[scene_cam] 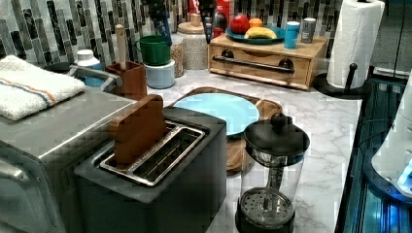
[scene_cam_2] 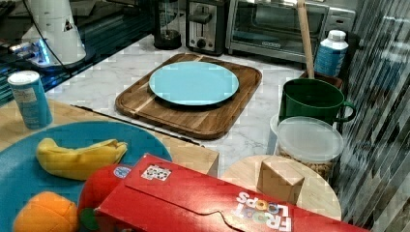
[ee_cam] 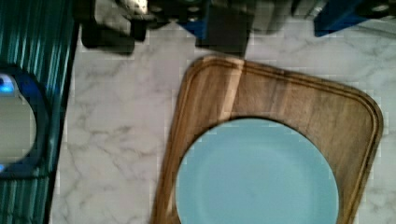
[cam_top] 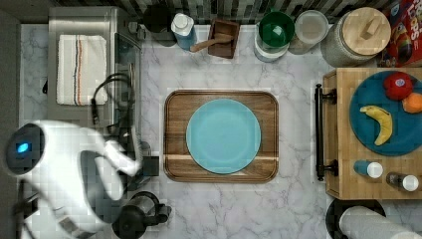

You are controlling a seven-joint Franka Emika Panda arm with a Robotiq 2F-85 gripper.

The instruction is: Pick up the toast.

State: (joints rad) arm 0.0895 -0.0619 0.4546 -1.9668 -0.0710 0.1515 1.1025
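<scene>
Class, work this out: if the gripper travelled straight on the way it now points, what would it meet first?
Probably the marble counter just beside the wooden tray, not the toast; depth is unclear.

Only thing I can actually read is "FROOT LOOPS" on the red cereal box [scene_cam_2: 208, 205] in the right view, printed upside down from that camera, in white with coloured O's. The same box [cam_top: 405, 30] sits at the counter's back corner on the top view's right, showing part of that lettering, "LOOPS", running sideways. The box also has a small white square code sticker, and the oven [scene_cam_2: 285, 26] behind the tray has a tiny brand strip along its door, but I can't make out either.
</scene>
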